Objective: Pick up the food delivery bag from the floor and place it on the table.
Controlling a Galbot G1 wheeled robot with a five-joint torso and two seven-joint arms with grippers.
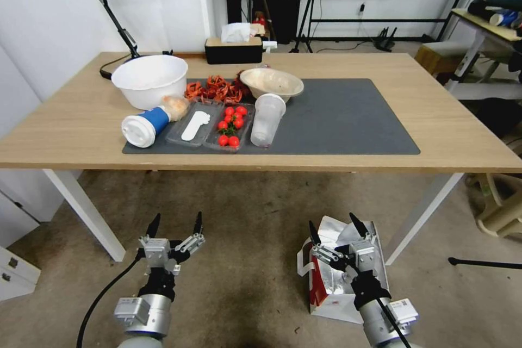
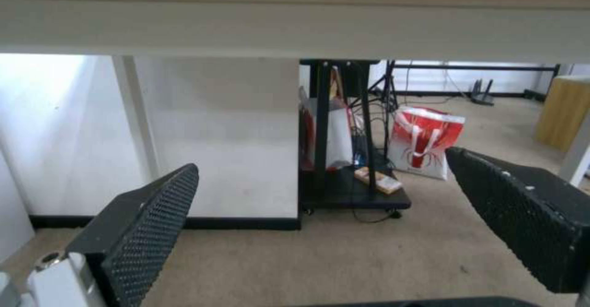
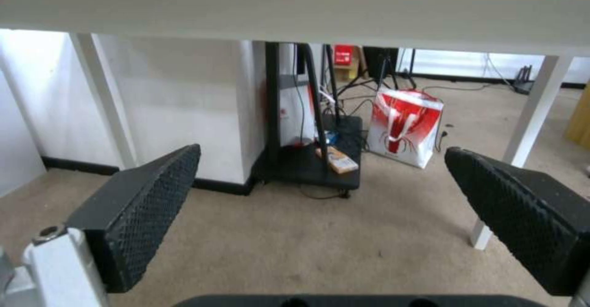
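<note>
left claw wide, hovering low over bare floor before the desk edge | right claw wide, just above the food delivery bag, which stands on the floor near the desk's right front leg | open carpet between both arms | forearms reach forward, fingers pointing at the desk

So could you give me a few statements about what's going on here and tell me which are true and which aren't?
1. The delivery bag stands on the floor. True.
2. The right pincer is shut on the bag. False: it is open, held above it.
3. The left pincer is open and holds nothing. True.
4. The tomatoes lie in the big white bowl. False: they sit in a clear tray on the table.
</note>
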